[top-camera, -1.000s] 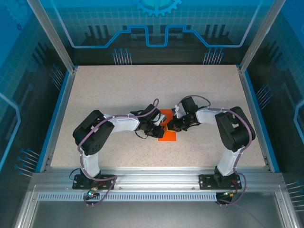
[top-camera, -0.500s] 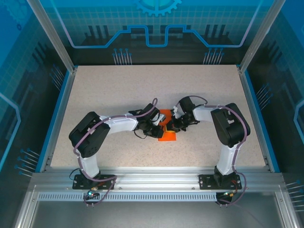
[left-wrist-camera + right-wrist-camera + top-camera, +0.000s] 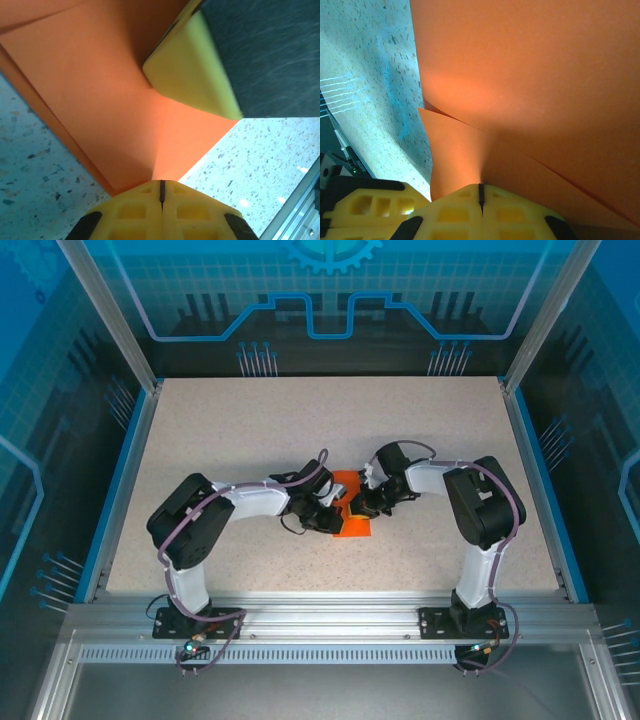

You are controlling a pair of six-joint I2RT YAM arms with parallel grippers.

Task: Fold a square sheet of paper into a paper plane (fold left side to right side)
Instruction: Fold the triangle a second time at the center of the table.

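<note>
Folded bright orange square paper sheet (image 3: 353, 529) lies on speckled counter (image 3: 300, 430). Clenched: left fingers (image 3: 175, 193) and right fingers (image 3: 461, 198), tips against sheet.

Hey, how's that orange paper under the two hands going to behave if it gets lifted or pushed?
Probably floppy: the orange paper shows a loose flap curling off its lower layer. It is likely very light and thin, lying nearly flat on the table. Pushed, it may slide or buckle rather than hold shape.

White arms (image 3: 250, 502) with black joints (image 3: 190, 525), purple cables (image 3: 320, 465), yellow fingers (image 3: 195, 75).
</note>
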